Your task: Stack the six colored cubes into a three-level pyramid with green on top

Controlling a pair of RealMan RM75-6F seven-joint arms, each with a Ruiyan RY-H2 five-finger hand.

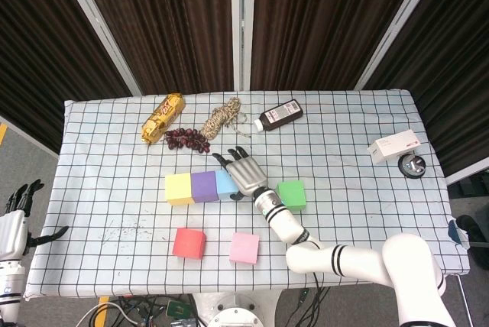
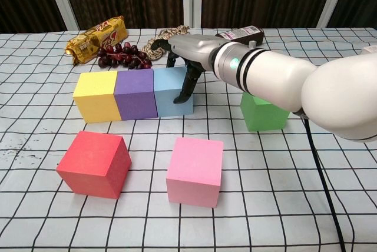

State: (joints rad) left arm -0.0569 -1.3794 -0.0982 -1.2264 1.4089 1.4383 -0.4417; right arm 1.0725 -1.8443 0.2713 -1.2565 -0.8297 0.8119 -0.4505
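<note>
**Bottom row lined up, right hand resting on the blue cube's side**

From my seat: the yellow cube [image 2: 96, 95], purple cube [image 2: 136, 93] and blue cube [image 2: 172, 90] sit in one row, faces touching. My right hand [image 2: 191, 52] is right at the blue end, nearly level, with the thumb at the blue cube's near face and the fingers at its far side. The fingers are a bit apart and not wrapped around anything, so it's touching, not holding.

The green cube [image 2: 263, 110] is just on the other side of that hand, partly tucked behind the forearm in the chest view, apart from the row. The pink cube [image 2: 195, 171] is nearer me than the hand, and the red cube [image 2: 94, 163] is beside the pink one with a gap between them, in front of the yellow/purple end.

Beyond the hand on the checked tablecloth [image 1: 107, 182]: grapes [image 1: 187, 138], a snack pack [image 1: 163, 117], a coil of rope [image 1: 222, 117] and a dark bottle [image 1: 279, 115].

My left hand [image 1: 17, 220] hangs off past the table's edge, fingers spread, holding nothing.
</note>
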